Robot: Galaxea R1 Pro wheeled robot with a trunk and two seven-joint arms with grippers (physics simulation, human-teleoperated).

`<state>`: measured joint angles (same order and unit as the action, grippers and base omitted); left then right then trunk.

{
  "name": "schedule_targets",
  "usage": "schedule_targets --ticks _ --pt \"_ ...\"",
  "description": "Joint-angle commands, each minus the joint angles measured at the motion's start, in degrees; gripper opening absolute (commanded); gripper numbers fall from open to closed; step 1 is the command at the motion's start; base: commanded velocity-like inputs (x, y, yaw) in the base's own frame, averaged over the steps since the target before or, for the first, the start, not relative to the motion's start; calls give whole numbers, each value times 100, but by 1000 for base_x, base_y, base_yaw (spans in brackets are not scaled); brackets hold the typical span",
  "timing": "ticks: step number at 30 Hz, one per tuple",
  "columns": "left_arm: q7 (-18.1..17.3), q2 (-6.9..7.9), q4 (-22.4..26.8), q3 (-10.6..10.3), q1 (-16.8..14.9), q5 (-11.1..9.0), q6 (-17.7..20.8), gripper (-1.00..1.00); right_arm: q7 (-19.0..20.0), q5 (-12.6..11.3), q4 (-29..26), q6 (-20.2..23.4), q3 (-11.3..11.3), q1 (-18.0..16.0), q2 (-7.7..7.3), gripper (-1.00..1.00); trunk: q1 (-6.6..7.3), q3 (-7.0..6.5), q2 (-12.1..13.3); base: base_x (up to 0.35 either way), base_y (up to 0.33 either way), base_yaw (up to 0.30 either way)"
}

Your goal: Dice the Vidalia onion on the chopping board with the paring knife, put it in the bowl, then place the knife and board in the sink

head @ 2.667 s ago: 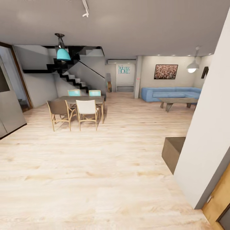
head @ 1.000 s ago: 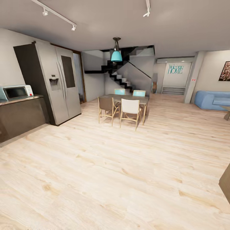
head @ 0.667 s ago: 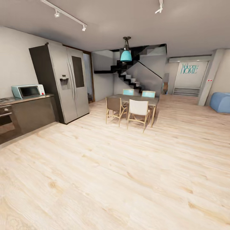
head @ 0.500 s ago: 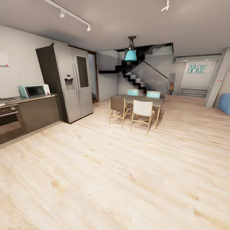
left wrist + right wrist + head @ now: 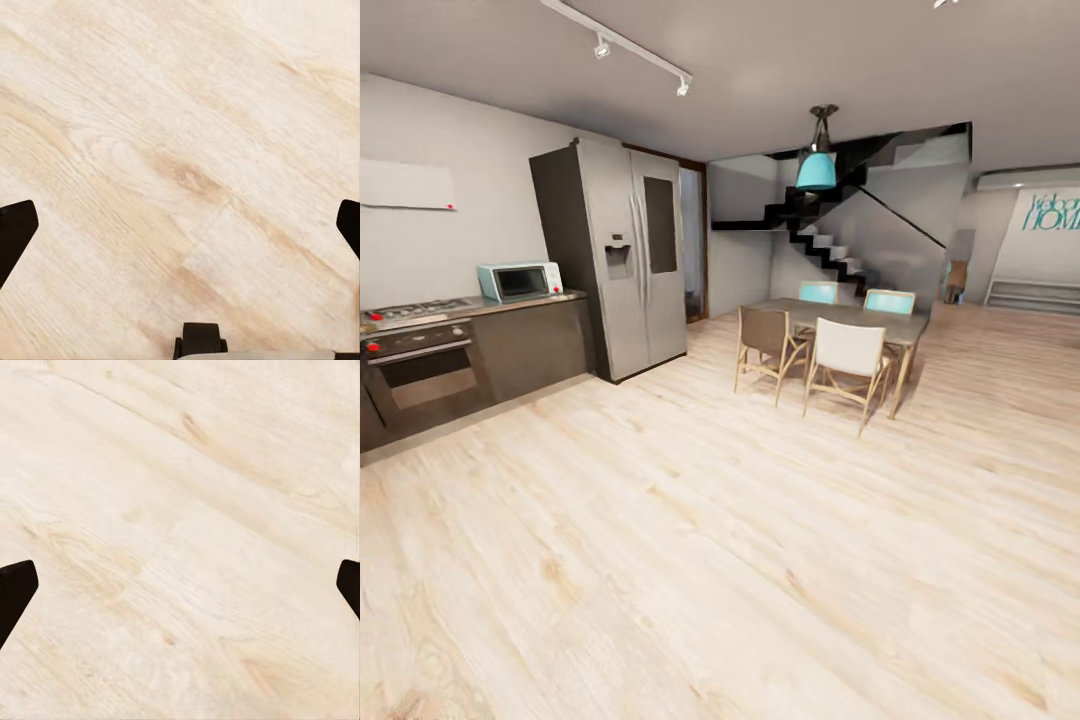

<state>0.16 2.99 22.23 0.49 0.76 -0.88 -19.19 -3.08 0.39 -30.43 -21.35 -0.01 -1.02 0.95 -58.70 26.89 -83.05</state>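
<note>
Pale wood floor (image 5: 740, 560) under both tools | left tool (image 5: 180, 225), right tool (image 5: 180, 585): jaws spread, empty | kitchen bench (image 5: 525, 302) ahead-left (sink unseen)

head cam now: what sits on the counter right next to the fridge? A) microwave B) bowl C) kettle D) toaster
A: a pale microwave with a dark door stands on the dark countertop, between the tall steel fridge and the hob above the oven.
</note>
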Motion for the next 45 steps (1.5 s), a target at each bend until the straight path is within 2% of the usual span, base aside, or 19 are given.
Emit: schedule_targets --ticks 1,45 --pt "2 0 9 4 3 -9 -6 100 -18 5 5 -17 1 -3 2 100 -2 5 -2 227 -224 277" --pt "2 0 9 4 3 -9 -8 100 -18 5 5 -18 1 -3 2 100 -2 6 -2 220 -213 277"
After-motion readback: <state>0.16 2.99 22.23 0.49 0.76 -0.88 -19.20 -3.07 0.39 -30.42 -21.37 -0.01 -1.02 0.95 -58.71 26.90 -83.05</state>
